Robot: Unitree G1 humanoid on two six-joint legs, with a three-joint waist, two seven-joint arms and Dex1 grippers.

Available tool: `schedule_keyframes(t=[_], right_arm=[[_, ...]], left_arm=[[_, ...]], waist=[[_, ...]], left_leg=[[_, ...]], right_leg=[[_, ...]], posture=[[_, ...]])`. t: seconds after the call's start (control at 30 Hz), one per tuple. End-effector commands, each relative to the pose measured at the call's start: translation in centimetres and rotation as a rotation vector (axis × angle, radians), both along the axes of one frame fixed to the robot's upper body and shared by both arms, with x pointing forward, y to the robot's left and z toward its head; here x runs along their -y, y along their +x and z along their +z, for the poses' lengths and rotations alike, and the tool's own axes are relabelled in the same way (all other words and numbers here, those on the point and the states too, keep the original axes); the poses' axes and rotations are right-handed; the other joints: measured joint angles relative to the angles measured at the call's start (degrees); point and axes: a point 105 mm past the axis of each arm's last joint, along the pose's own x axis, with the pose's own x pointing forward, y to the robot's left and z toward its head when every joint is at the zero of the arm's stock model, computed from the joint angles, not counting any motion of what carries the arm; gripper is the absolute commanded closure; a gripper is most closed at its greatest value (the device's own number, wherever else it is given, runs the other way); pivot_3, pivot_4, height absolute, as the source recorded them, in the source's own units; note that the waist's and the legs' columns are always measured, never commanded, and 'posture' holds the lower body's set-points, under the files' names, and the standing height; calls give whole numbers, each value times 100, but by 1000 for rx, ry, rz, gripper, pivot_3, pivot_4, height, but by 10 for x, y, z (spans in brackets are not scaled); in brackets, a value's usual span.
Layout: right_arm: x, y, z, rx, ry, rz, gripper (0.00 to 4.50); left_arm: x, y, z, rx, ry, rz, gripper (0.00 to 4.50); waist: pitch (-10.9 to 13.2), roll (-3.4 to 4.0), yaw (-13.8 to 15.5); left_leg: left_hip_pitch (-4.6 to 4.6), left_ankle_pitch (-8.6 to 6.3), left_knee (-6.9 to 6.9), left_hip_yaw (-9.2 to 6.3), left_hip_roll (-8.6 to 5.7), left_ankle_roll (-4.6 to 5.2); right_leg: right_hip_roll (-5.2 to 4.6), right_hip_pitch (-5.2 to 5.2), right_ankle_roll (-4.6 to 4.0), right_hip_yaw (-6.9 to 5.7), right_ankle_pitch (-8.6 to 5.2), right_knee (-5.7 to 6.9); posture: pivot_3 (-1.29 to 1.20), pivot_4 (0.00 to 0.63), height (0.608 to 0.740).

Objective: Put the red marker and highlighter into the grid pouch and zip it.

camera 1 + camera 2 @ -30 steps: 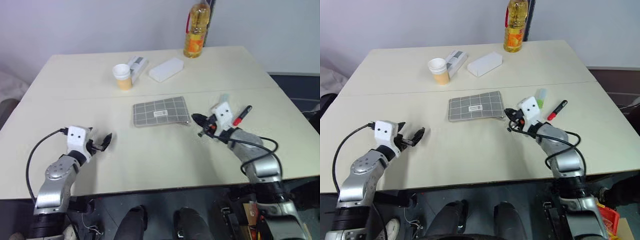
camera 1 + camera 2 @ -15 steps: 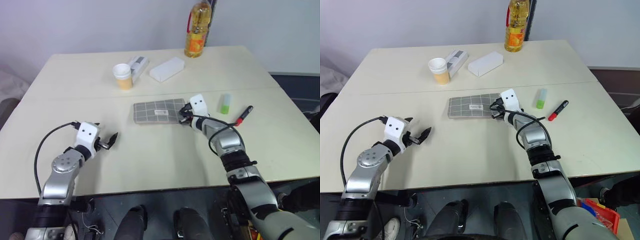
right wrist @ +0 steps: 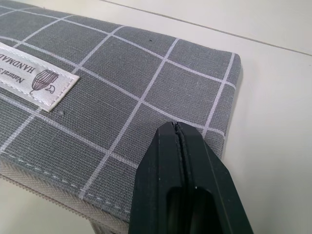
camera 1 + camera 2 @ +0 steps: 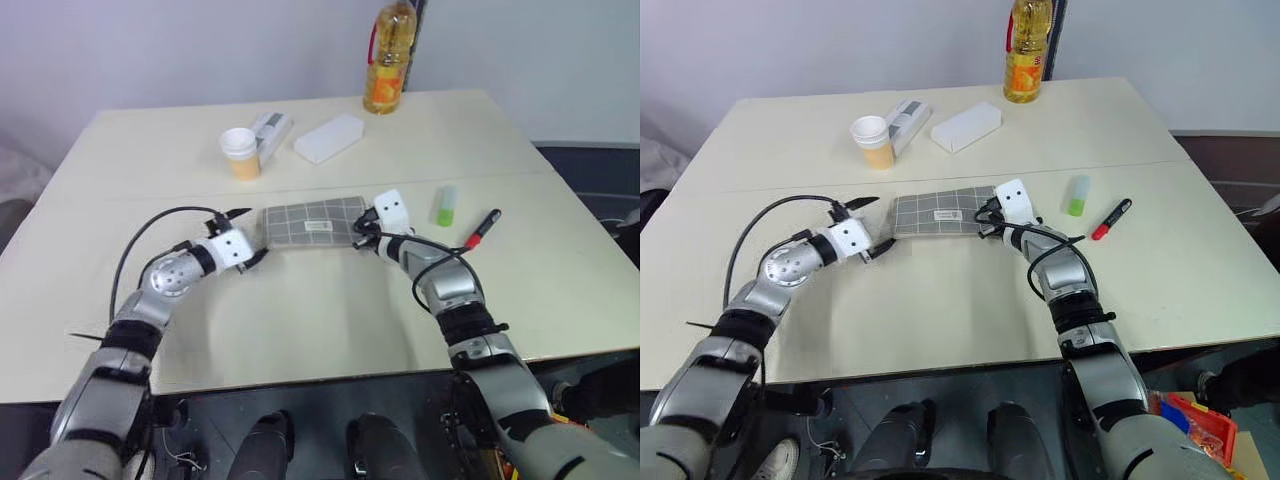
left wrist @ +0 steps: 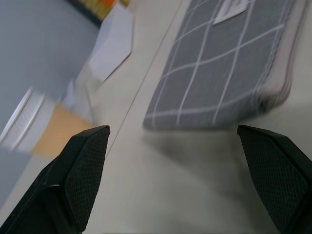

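**deskbot_fan:** On the pale table (image 4: 330,330), what's what, biggest first?

**gridlurker:** Biggest task thing is the grid pouch (image 4: 312,222), lying flat about mid-table: grey fabric, thin white grid lines, small white label in the centre, zipper edge along the side nearest the robot. The left gripper (image 4: 243,237) sits just off the pouch's left end with its fingers (image 5: 83,165) spread wide, nothing between them. From its wrist camera you see the pouch corner right between the two tips, not touched. The right gripper (image 4: 362,232) is at the pouch's right end, fingers (image 3: 183,185) pressed tight together and lying over the corner near the zipper edge. Can't tell whether they've pinched anything.

**deskbot_fan:** And the pens?

**gridlurker:** Both lie on the table to the right of the pouch, outside it. The highlighter (image 4: 445,206) is stubby and light green with a paler cap end, near the right arm. The red marker (image 4: 482,229) is slimmer, red with a black end, lying at a slant further right.

**deskbot_fan:** Back of the table?

**gridlurker:** Oil bottle (image 4: 385,62) at the far edge, a white box (image 4: 328,138), a paper cup (image 4: 241,152) with a small carton (image 4: 270,129) just behind it.
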Motion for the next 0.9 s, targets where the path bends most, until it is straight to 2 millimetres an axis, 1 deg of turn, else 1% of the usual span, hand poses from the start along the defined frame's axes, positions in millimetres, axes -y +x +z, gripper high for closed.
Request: schedule_keyframes(t=[0.03,0.1,0.13,0.17,0.27,0.33,0.4,0.43,0.57,0.67,0.77,0.87,0.9], right_arm=[[-3,-3,2,15,-1,5,4460],[-1,-4,2,17,-3,-3,4460],[0,-5,2,18,-5,-6,4500],[1,-5,1,18,-7,-7,4500],[1,-7,0,21,-17,-7,4500],[1,-8,1,23,-19,-6,4500],[0,-9,1,24,-20,-4,4500],[-1,-9,1,26,-20,-3,4500],[-1,-8,7,62,-45,1,4500],[0,-10,23,130,-45,34,4500],[2,-20,38,167,-20,105,3639],[7,-34,51,204,-34,167,2170],[11,-39,56,219,-32,184,1548]], left_arm=[[6,2,2,38,57,-61,0],[10,4,2,36,53,-78,0],[11,3,2,41,48,-90,542],[13,3,3,49,44,-99,810],[16,4,5,60,33,-109,2239],[18,4,6,67,14,-107,3321],[19,5,8,77,-5,-105,4196],[20,5,9,82,-16,-104,4441],[18,5,10,66,-72,-92,4441],[12,4,10,25,-161,-70,4441],[3,-2,13,1,-275,-45,4500],[-5,-18,12,-20,-348,-25,4500],[-9,-26,10,-29,-362,-9,4500]], waist=[[0,0,0],[0,0,6],[0,0,6],[0,0,4],[0,0,6],[0,0,8],[0,0,14],[0,0,12],[0,0,17],[0,0,7],[0,0,-2],[0,0,-32],[0,0,-43]], left_leg=[[0,0,0,6,0,0],[0,0,1,9,0,0],[0,0,2,10,-1,1],[0,0,4,11,-2,1],[0,0,4,10,-3,1],[0,0,4,10,-3,1],[0,1,6,9,-3,1],[1,1,7,10,-4,1],[1,1,7,9,-4,1],[0,1,8,10,-4,1],[-2,1,8,9,-3,1],[-4,1,6,-6,1,1],[-5,1,6,-9,1,1]], right_leg=[[1,-1,0,0,0,0],[3,0,1,0,0,2],[2,0,1,0,0,5],[2,0,2,0,0,8],[3,-1,2,0,0,10],[3,-3,2,0,0,13],[4,-2,2,-1,0,15],[3,-1,2,-1,0,16],[4,-3,3,-1,0,20],[4,-4,3,0,0,21],[4,-7,3,0,0,23],[1,-11,3,5,0,22],[-1,-12,3,6,0,21]], posture=[[0,150,740],[0,150,740],[0,150,740],[0,150,740],[0,150,740],[0,150,740],[0,150,740],[0,150,740],[0,150,740],[0,150,740],[0,150,740],[0,150,740],[0,150,740]])
